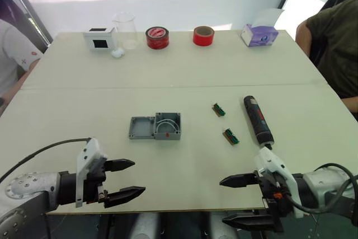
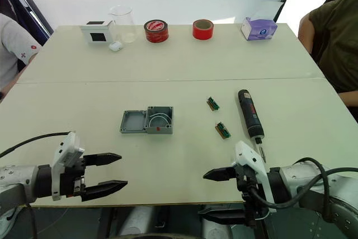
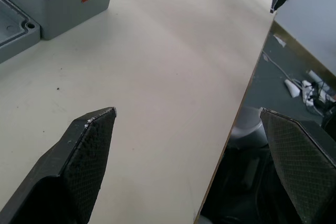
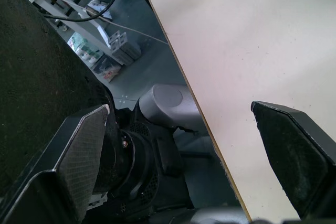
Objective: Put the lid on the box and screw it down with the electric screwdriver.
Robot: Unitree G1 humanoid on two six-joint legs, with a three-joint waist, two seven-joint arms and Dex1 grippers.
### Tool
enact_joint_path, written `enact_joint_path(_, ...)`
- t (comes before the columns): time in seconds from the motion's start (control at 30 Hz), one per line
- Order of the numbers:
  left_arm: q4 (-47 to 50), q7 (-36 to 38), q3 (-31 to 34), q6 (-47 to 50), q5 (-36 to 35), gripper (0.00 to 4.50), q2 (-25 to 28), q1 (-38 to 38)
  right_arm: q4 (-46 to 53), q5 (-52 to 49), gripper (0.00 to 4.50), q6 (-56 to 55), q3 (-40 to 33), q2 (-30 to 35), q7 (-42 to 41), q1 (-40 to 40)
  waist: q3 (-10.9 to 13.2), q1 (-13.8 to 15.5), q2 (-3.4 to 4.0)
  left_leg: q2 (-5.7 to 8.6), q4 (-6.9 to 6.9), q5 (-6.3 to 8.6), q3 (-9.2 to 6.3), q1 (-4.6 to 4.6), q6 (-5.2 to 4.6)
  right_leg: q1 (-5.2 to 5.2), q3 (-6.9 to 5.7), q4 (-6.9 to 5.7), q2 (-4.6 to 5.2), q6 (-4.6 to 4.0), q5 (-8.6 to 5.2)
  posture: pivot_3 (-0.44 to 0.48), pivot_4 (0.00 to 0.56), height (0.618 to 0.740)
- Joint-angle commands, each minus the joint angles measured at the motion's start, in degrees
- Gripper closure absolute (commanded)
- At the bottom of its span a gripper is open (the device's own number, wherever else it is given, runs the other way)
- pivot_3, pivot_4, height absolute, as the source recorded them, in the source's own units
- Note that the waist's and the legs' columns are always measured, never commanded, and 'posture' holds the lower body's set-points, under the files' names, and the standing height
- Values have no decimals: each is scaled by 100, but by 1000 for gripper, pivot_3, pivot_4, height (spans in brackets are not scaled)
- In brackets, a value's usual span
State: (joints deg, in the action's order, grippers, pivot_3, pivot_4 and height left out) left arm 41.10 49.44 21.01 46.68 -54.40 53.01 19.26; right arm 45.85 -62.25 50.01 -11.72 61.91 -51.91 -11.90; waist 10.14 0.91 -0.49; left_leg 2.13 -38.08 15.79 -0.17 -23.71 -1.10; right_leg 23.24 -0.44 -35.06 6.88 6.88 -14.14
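The box (image 1: pixel 168 125) sits mid-table (image 1: pixel 184 71), open, with the lid (image 1: pixel 141 127) touching its left side. The screwdriver (image 1: pixel 257 119) lies just beyond the right claw (image 1: pixel 241 201). The left claw (image 1: pixel 124 180) hovers nearer, apart. Both claws are wide open and empty.

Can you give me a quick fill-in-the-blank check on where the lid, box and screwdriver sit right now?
1. The lid lies on the box's ____ side, touching it.
2. The box is still ____ on top, white wiring showing.
3. The electric screwdriver lies nearest the ____ gripper.
4. The left gripper is open and holds ____.

Missing words: left; open; right; nothing
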Motion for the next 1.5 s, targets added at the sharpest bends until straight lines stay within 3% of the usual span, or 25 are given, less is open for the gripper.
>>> enact_joint_path(0.03, -50, -125, 80, 41, -168, 27, -67, -138, 45, -140, 0, 19, 16, -42, 48, 163, 0, -2, 0, 0, 0, 0, 0, 0, 0, 0, -1, 0, 0, 0, 0, 0, 150, 740)
enact_joint_path(0.53, -77, -40, 123, 162, -198, 27, 98, -271, -182, 158, 0, -93, 244, -442, 327, 356, 0, -8, 0, 1, 0, 0, -1, 0, 0, 1, 0, -1, -3, 0, 0, 0, 150, 740)
enact_joint_path(0.83, -513, -443, -35, 244, 251, 27, 240, -1023, -204, -360, 0, 171, 130, -795, 1167, 864, 0, -8, 0, 1, 0, 0, -1, 0, 0, 2, 0, -4, -6, 1, 1, 0, 150, 740)
enact_joint_path(0.93, -977, -650, -160, 278, 334, 27, 315, -1994, -341, -1321, 0, 200, 8, -1051, 1955, 1350, 2, 9, 2, 1, -1, -1, -5, 0, 1, 0, 0, -5, -7, 1, 1, 0, 150, 740)
enact_joint_path(1.07, -1637, -499, -789, 212, 554, 27, 274, -3705, -706, -2439, 0, 365, 265, -1038, 3054, 2337, 1, -7, -6, 5, -5, -5, -7, 2, 6, -1, -7, -9, -9, 1, 3, 0, 150, 740)
enact_joint_path(1.23, -2218, 925, -2060, 174, 799, 27, 287, -5354, -526, -1803, 0, 254, 660, -1246, 3565, 2832, 2, -23, -6, 13, 0, -5, -5, 1, 4, 3, -5, -14, -12, 15, 10, 0, 150, 740)
enact_joint_path(1.37, -2651, 2272, -3799, -922, 2507, 27, 484, -6267, -350, -1080, 0, 250, 1009, -1255, 3445, 2679, 2, -31, -6, 13, 0, -5, 3, -6, 2, 11, -5, -15, -21, 28, 14, 0, 150, 740)
enact_joint_path(1.5, -3264, 2742, -4651, -1296, 3373, 27, 58, -6881, -230, -450, 0, 178, 1320, -1266, 3177, 2469, 2, -14, -6, 12, -3, -5, 10, -7, -2, 10, -3, -17, -23, 28, 14, 0, 150, 740)
